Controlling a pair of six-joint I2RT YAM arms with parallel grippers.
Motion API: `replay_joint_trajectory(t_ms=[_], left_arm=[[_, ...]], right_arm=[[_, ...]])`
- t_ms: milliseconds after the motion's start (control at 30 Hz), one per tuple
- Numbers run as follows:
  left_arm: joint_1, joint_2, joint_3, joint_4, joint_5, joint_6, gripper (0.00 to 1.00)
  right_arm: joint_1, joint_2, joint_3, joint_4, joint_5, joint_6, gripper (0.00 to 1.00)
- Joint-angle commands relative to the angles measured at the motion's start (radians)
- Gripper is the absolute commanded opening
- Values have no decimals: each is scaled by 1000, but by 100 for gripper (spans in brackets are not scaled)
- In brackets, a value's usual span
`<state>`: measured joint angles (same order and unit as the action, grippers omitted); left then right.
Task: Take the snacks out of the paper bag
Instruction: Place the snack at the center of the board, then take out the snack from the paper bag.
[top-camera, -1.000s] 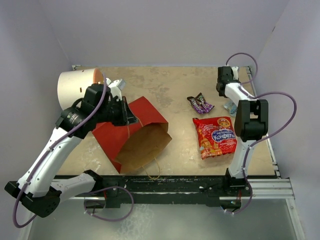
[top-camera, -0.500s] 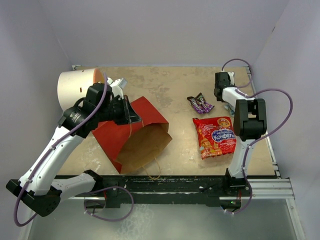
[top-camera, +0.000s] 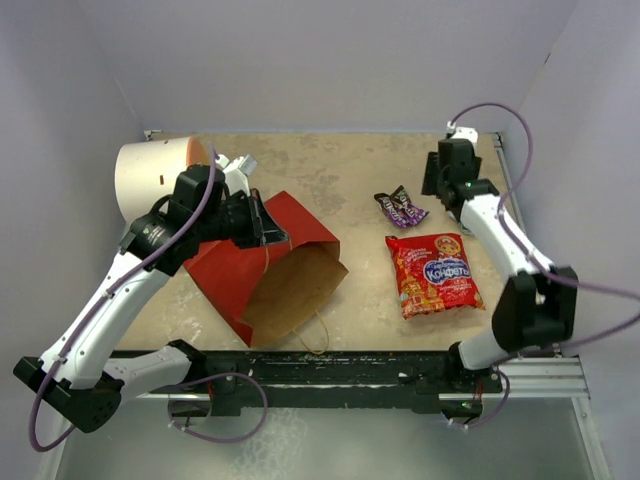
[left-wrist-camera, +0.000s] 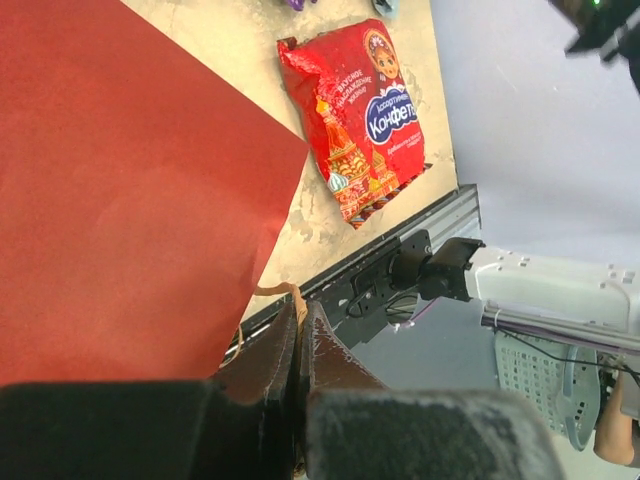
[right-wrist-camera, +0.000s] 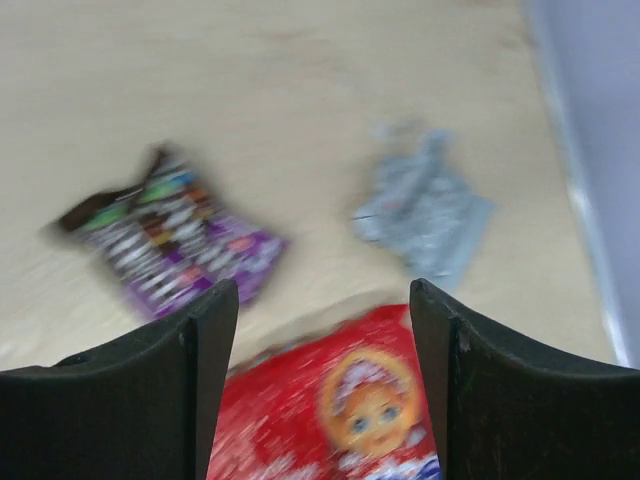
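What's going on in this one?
The left gripper is pinched shut on the string handle of the bag, which lies tipped on its side, mouth toward the near edge. Three snacks are out on the table: the red packet, a purple packet and a silver wrapper. The right gripper hangs open above them, holding nothing.

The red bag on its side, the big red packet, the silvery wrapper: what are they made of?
Tall red paper bag: apparently paper, matte red outside, brown kraft inside, creased. Large flat red packet: probably glossy plastic film, printed, crinkled. Small silvery wrapper: foil or metallised film; blurred.
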<state>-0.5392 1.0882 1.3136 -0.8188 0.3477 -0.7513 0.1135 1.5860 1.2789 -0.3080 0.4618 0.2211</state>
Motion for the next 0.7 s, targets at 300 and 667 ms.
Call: replay_joint_trajectory(t_ms=[300, 667], left_arm=[[10, 19, 150, -50, -124, 0, 0], [21, 42, 257, -173, -170, 36, 0]], right_arm=[[603, -650, -433, 299, -691, -199, 71], [968, -539, -529, 462, -612, -895, 64]])
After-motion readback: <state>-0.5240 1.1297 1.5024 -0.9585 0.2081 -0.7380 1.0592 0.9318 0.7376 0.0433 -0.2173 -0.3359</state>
